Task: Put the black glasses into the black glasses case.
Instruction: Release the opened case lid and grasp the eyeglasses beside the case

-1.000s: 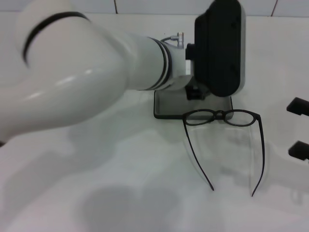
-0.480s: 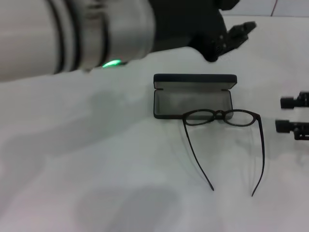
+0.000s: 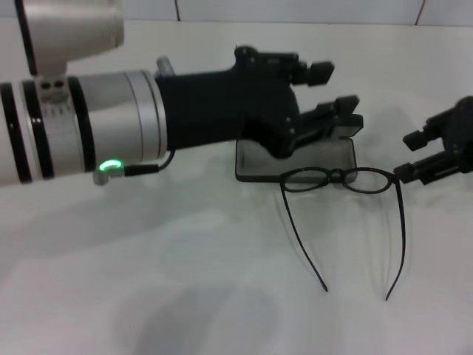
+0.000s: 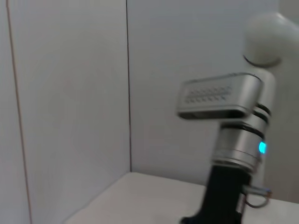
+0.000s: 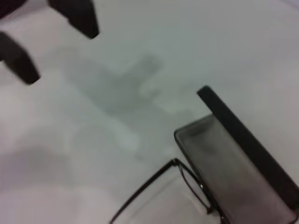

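Since the earlier frame the left gripper (image 3: 334,92) has swung up over the open black glasses case (image 3: 295,164), fingers spread. The black glasses (image 3: 341,180) lie on the table (image 3: 148,259), front against the case. The right gripper (image 3: 416,154), open, hovers just beside them.

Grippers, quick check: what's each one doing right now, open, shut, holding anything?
Left gripper: open, empty, above the black glasses case.
Right gripper: open, empty, beside the black glasses.
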Available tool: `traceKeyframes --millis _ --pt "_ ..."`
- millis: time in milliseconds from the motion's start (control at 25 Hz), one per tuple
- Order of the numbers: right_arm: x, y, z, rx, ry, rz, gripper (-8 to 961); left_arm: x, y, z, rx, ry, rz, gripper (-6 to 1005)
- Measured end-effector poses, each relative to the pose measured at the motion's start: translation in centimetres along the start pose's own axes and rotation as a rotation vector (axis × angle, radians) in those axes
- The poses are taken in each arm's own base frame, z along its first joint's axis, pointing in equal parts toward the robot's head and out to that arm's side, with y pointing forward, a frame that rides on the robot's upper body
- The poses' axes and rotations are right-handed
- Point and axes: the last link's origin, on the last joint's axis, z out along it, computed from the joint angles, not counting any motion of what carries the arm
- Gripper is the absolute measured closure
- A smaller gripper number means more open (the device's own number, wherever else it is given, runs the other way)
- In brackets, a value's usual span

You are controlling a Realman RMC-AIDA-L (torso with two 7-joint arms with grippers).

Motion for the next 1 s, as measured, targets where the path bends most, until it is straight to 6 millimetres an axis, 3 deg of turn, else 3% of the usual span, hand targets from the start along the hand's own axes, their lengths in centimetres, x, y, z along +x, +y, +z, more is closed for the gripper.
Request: traceKeyframes --millis 440,1000 --pt "-4.7 -0.3 4.3 -0.013 0.19 -0.111 339 -2.1 -0.3 0.0 -0.01 -0.016 -0.052 590" --pt "-5.1 -0.7 8.7 0.032 0.271 -0.183 342 -2.4 0.0 -0.1 -0.02 -0.011 -0.062 602"
